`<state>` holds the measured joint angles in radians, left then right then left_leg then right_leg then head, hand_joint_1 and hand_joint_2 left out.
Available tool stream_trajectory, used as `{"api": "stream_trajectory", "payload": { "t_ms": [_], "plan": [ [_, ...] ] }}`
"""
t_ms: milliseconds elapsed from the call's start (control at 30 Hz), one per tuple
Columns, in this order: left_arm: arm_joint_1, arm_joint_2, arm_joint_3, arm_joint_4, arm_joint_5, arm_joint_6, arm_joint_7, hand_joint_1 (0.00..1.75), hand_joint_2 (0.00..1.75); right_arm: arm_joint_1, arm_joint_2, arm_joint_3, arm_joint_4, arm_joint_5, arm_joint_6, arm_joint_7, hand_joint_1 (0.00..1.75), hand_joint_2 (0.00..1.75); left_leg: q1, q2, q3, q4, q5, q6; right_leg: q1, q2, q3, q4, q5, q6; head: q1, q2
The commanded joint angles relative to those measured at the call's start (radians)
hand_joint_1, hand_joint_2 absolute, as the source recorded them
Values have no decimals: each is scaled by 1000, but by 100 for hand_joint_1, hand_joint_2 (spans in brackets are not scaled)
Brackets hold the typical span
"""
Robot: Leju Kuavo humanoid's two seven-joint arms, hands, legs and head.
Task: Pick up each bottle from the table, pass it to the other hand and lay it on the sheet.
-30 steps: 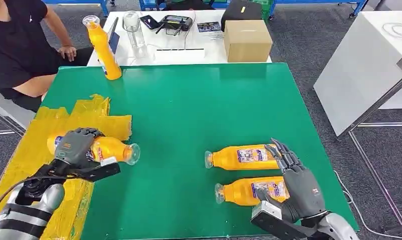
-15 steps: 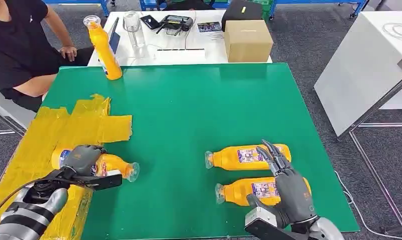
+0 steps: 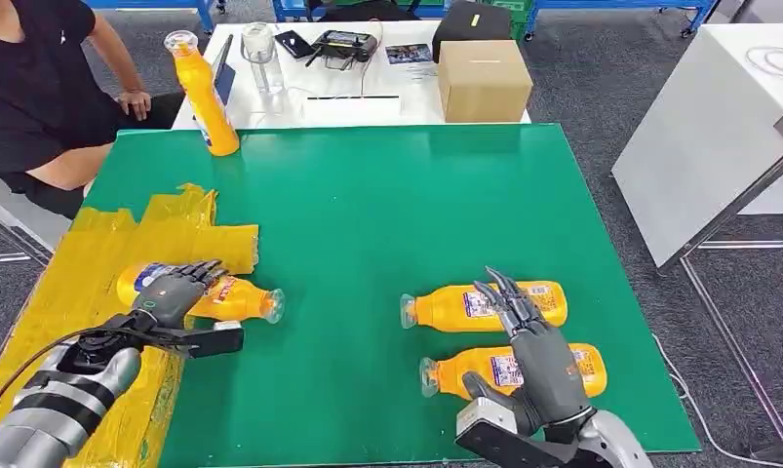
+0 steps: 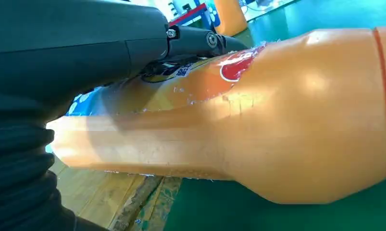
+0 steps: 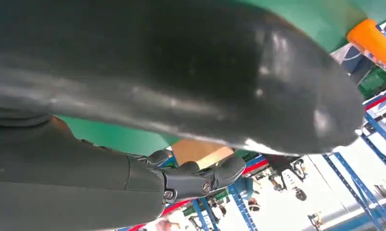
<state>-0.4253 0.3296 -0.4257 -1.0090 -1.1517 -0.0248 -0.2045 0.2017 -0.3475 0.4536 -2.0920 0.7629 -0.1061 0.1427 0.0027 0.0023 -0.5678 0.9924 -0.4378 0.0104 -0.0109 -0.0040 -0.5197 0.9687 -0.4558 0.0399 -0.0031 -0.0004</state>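
Left hand (image 3: 176, 290) rests with its fingers spread flat along a bottle (image 3: 216, 294) lying on its side, body on the yellow sheet (image 3: 95, 263) and capped neck poking out over the green table (image 3: 387, 195) — the fingers lie on top rather than wrapped around it, so this reads as the laying-down step close to done, the hand letting go. From the left wrist camera the orange body sits tight against the dark fingers (image 4: 200, 41), touching but not clasped. Right hand (image 3: 533, 346) hovers open, fingers straight and apart, above two more bottles lying side by side near the table's right front: the near bottle (image 3: 485, 370), partly under the palm, and the far bottle (image 3: 465, 307) under its fingers. The next move, by this reading, calls for the right hand to drop and close around the near one, lift it, then meet the left hand mid-table for the handover — which needs the left hand free first. A fourth bottle (image 3: 204, 93) stands upright at the table's far left corner. Beyond it a white desk (image 3: 368, 102) carries a cardboard box (image 3: 483, 80), a clear cup (image 3: 259, 54) and some electronics; a seated person (image 3: 46, 88) is close to the sheet side, nearest the left arm's path.
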Motion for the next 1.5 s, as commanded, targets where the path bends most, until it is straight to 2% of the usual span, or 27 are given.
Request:
{"api": "stream_trajectory", "payload": {
  "t_ms": [33, 100, 133, 367, 400, 467, 500, 700, 933, 1167, 1333, 1500],
  "plan": [
    [-35, -18, -52, 83, 2, -10, 3, 0, 175, -32, 19, 15, 57, -2, 6, -1, 0, 0, 1, 0, 2, -1, 0, 0, 1, 0, 2, -1, 0, -1, 0, 0],
    [-37, -13, -56, 80, 3, -11, 3, 0, 175, -38, 11, 15, 57, 5, 15, -6, 0, 0, 2, 0, 3, -1, 0, -1, 2, 0, 3, -3, 1, -2, 0, 0],
    [-39, -14, -53, 80, 9, -10, 4, 0, 175, -45, 10, 13, 61, 8, 20, -7, 0, 175, 1, 0, 2, -1, 0, 0, 1, 0, 2, -1, 0, -1, 0, 0],
    [-45, -1, -45, 78, 24, -11, 5, 0, 175, -56, -22, 6, 65, 65, 55, 15, 0, 175, 2, 0, 2, 0, -1, 0, 2, 1, 3, -2, 0, -1, 0, 0],
    [-45, 0, -40, 77, 30, -10, 5, 0, 175, -49, -24, 3, 64, 73, 52, 17, 0, 0, 1, 0, 2, 0, -1, 0, 2, 0, 3, -2, 0, -1, 0, 0],
    [-37, -6, -17, 62, 51, 4, 5, 0, 175, -24, -30, -4, 53, 78, 48, 17, 0, 0, 1, 0, 2, 0, 0, 0, 1, 0, 2, -1, 0, -1, 0, 0],
    [-16, -23, 34, 36, 100, 29, -1, 0, 175, 7, -43, -5, 36, 75, 44, 15, 0, 175, 2, -1, 2, 0, -1, 0, 2, 0, 3, -2, 0, -1, 0, 0],
    [105, -84, 242, -175, 353, -5, -67, 0, 175, 125, -154, 19, -31, 38, -7, 45, 0, 175, 1, -2, 1, 0, -1, 0, 1, -2, 2, -1, -1, 0, 0, 0],
    [232, -147, 458, -418, 779, -254, -167, 0, 175, 166, -254, 40, -69, -9, -54, 81, 0, 175, 0, 2, -1, 1, -2, 0, 1, 2, -2, 0, -1, -1, 0, 0],
    [244, -154, 474, -442, 824, -284, -171, 0, 175, 179, -273, 45, -78, -8, -60, 85, 0, 175, 1, 1, 0, 0, -2, 0, 2, 1, 0, -2, 0, -1, 0, 0],
    [251, -198, 538, -461, 1059, -420, -155, 0, 175, 218, -366, 80, -114, -10, -100, 140, 0, 175, 1, 0, 1, 0, -3, 0, 2, 1, 1, -2, -1, -1, 0, 0],
    [264, -231, 558, -477, 1218, -488, -97, 0, 175, 237, -442, 130, -124, 30, -147, 232, 0, 175, 0, 0, 1, 0, -3, 0, 1, 1, 1, -2, -1, -1, 0, 0]
  ]
}}
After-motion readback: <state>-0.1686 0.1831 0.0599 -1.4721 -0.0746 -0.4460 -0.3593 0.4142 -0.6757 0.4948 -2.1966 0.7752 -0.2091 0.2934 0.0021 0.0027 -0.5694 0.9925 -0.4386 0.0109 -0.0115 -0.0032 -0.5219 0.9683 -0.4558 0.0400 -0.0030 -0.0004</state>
